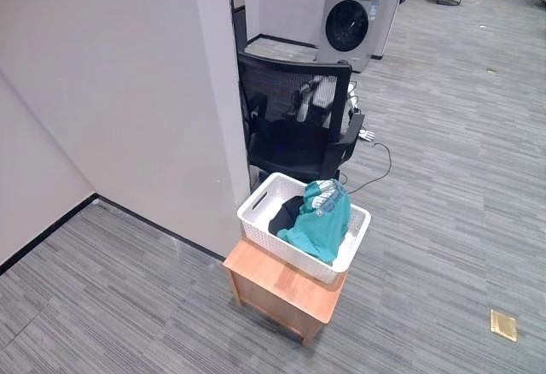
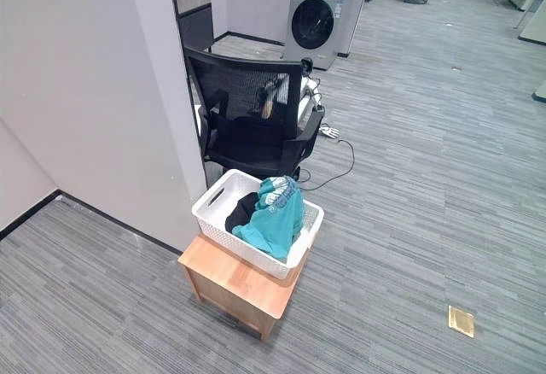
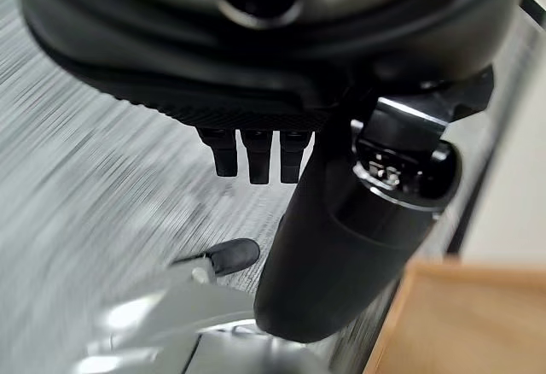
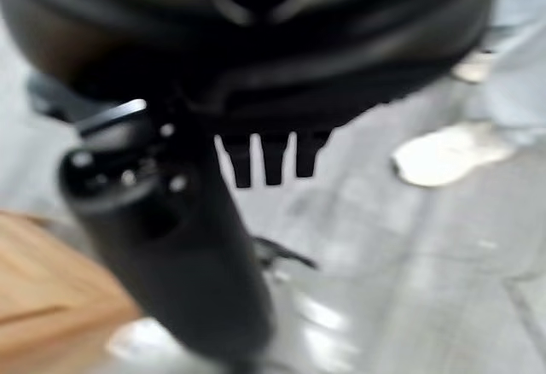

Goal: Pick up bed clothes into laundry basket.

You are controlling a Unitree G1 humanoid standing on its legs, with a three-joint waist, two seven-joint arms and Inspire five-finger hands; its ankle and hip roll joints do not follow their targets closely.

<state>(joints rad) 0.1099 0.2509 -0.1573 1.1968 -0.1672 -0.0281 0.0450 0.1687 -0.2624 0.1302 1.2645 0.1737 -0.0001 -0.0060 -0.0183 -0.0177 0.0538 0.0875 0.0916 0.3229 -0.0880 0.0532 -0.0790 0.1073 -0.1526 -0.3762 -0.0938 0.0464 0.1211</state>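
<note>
1. Grey striped carpet floor (image 1: 444,220) spreading around a small wooden worktop (image 1: 286,287).
2. Sitting on it: white laundry basket (image 1: 256,209), holding the teal bed clothes (image 1: 320,220), draping over its far rim.
3. Hanging low beside the worktop: left robot hand (image 3: 358,220) and right robot hand (image 4: 171,246), both relaxed, holding nothing.
4. Lying ahead and above both hands, about equally near either.

The left hand (image 3: 341,220), seen from its wrist, hangs with its thumb stretched out straight and its short dark fingers (image 3: 256,156) lined up side by side, straight and holding nothing. The right hand (image 4: 171,237), seen from its own wrist, mirrors this pose: thumb extended, fingers (image 4: 271,162) straight in a row, nothing in its grasp.
</note>
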